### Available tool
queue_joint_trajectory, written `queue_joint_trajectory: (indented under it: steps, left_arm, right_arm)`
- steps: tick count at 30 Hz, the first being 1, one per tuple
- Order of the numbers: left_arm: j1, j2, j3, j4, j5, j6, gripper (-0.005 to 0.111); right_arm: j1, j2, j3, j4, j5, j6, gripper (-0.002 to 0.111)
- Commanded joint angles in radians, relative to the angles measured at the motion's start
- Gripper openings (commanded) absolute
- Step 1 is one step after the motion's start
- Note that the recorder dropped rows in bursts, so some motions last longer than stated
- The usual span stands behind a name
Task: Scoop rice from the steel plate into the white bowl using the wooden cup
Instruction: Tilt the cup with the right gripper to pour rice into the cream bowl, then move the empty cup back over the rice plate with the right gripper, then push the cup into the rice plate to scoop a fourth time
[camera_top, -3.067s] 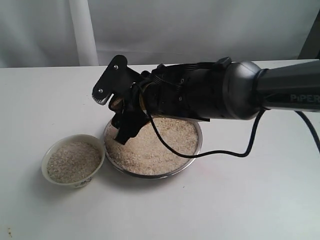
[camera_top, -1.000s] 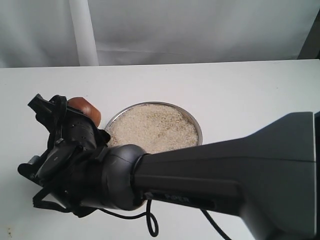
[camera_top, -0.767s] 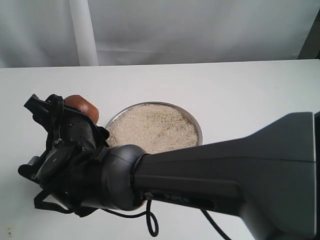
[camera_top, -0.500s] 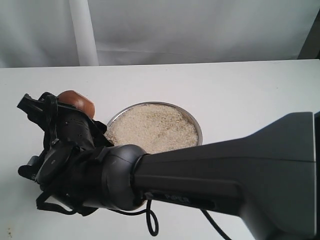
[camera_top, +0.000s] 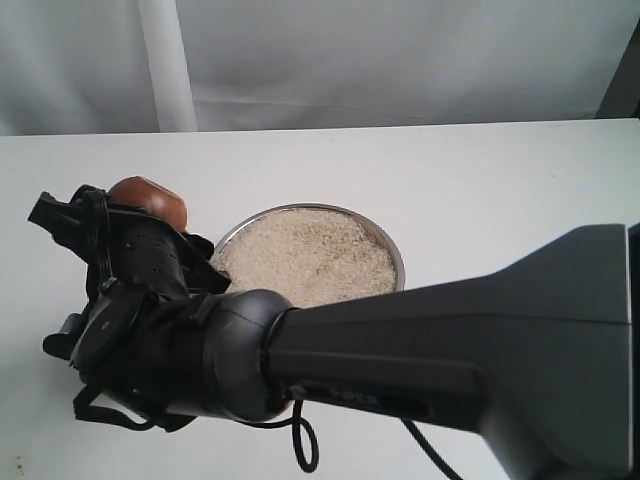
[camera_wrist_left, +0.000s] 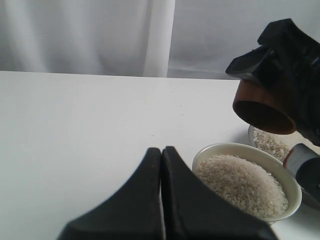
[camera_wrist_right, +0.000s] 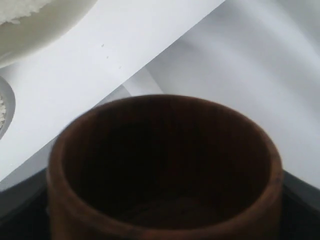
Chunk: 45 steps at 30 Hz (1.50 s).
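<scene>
- Exterior view: wooden cup (camera_top: 148, 200), clamped in the right jaws, has swung further left.
- Inside looks empty (pour likely done); left jaws closed, idle.

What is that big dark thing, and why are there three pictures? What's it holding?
It's a robot arm, one of two, and each picture comes from a different camera. One camera watches from outside: the arm reaches over a white table, where a steel plate holds rice. The other cameras sit on the wrists. The left one shows the left hand, shut and empty, near a white bowl of rice. The right hand grips a wooden cup, tilted mouth-down by that bowl; its inside looks empty.
</scene>
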Motion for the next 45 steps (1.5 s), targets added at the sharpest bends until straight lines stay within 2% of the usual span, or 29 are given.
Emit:
queue_joint_trajectory:
  steps: [1,6,9,13,16,20,24,34,45]
  left_arm:
    - [-0.004,-0.003,-0.003,-0.005,-0.006,-0.004,0.0]
    - [-0.004,-0.003,-0.003,-0.005,-0.006,-0.002,0.0]
    - [-0.004,-0.003,-0.003,-0.005,-0.006,-0.002,0.0]
    - [-0.004,-0.003,-0.003,-0.005,-0.006,-0.002,0.0]
    - [-0.004,-0.003,-0.003,-0.005,-0.006,-0.004,0.0]
    - [-0.004,-0.003,-0.003,-0.005,-0.006,-0.004,0.0]
    - [-0.004,-0.003,-0.003,-0.005,-0.006,-0.004,0.0]
    - [-0.004,-0.003,-0.003,-0.005,-0.006,-0.002,0.0]
    - [-0.004,-0.003,-0.003,-0.005,-0.006,-0.004,0.0]
  right_arm:
    - [0.001,-0.014,-0.008,-0.012,0.059,0.124,0.0]
    - [-0.036,-0.101,-0.008,0.223,0.046,0.349,0.0]
    - [-0.085,-0.175,-0.008,0.364,0.017,0.403,0.0]
    - [-0.167,-0.239,-0.008,0.541,0.017,0.364,0.0]
    - [-0.227,-0.235,-0.008,0.621,0.111,0.16,0.0]
    - [-0.257,-0.176,-0.008,0.585,0.265,-0.085,0.0]
    - [-0.262,-0.119,-0.008,0.536,0.301,-0.195,0.0]
    - [-0.264,-0.007,-0.008,0.538,0.311,-0.256,0.0]
    - [-0.268,-0.003,0.059,0.602,0.275,-0.31,0.0]
